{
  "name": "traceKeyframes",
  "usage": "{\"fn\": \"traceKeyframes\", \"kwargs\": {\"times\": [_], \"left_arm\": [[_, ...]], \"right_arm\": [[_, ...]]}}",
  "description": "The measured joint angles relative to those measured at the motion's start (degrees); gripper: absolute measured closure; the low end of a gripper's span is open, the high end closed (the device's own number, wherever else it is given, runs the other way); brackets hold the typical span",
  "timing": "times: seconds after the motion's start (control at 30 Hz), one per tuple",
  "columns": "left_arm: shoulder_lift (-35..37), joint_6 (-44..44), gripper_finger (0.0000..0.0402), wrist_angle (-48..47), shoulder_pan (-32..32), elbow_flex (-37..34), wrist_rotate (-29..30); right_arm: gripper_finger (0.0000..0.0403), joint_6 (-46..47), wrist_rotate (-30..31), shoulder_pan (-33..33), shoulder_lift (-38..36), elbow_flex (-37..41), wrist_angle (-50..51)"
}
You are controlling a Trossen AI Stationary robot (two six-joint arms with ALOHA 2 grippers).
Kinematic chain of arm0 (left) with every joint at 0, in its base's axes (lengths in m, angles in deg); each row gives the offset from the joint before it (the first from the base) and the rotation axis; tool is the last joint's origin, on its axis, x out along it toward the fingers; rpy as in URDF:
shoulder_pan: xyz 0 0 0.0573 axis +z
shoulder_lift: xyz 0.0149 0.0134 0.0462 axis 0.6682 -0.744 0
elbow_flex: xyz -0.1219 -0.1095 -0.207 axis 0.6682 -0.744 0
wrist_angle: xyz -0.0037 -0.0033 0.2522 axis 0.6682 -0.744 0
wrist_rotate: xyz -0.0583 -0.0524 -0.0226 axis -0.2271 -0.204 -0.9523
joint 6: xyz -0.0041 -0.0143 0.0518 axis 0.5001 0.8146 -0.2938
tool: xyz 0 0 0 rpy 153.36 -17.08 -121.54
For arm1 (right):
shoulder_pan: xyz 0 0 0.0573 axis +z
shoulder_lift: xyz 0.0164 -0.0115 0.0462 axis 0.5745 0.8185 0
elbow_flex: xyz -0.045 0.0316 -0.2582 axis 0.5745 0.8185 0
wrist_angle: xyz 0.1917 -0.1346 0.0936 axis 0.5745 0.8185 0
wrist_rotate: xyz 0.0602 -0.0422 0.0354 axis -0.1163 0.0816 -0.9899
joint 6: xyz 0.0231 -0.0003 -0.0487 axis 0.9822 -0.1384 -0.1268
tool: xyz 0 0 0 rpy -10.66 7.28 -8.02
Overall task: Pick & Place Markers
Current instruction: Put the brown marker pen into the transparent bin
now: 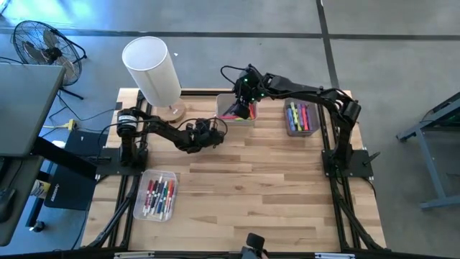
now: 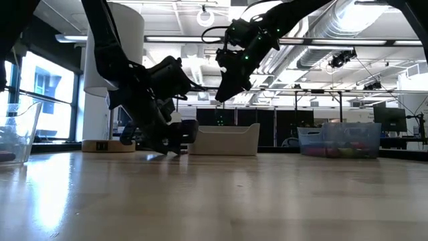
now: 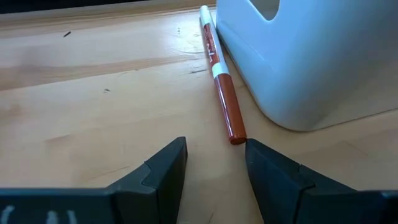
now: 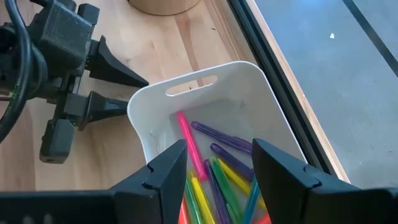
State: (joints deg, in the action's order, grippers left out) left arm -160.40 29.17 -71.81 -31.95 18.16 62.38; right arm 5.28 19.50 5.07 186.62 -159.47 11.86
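My left gripper [image 3: 214, 163] sits low over the wooden table [image 1: 273, 180], close beside the white bin [image 1: 236, 111] at the far middle of the table, and its jaws stand open with nothing between them. Just ahead of my fingertips lies a red marker [image 3: 221, 84] with a white barrel section, flat on the wood and running alongside the bin's rounded wall, touching or nearly touching it; its red end lies nearest my fingers. In the low view this gripper [image 2: 175, 140] hangs just above the tabletop next to that bin [image 2: 224, 139]. My right gripper [image 4: 217, 171] hovers above the same bin [image 4: 205, 99], jaws open and empty, looking down into it. Inside lie several markers [image 4: 214, 165]: a pink one, purple ones, yellow, green and a bit of red, heaped toward one end. From there I also see my left gripper [image 4: 112, 87] pointing at the bin's outer wall. More markers [image 1: 300, 116] fill a clear bin [image 1: 290, 129] at the far right of the table, and another batch of markers [image 1: 158, 194] fills a clear bin [image 1: 139, 208] at the near left. A white cylindrical lamp [image 1: 152, 70] stands at the far left corner.
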Motion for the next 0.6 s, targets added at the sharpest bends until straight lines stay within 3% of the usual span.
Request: {"fn": "traceKeyframes", "kwargs": {"times": [0.3, 0.6], "left_arm": [[0.02, -0.15, 0.0236, 0.82, -0.11, 0.0, -0.59], [0.02, 0.32, 0.0236, 0.8, 0.37, 0.0, 2.85]], "right_arm": [[0.0233, -0.11, 0.0, 0.0, 0.0, 0.0, -0.64], [0.0233, -0.35, 0.02, 0.0, 0.0, 0.0, -1.07]]}}
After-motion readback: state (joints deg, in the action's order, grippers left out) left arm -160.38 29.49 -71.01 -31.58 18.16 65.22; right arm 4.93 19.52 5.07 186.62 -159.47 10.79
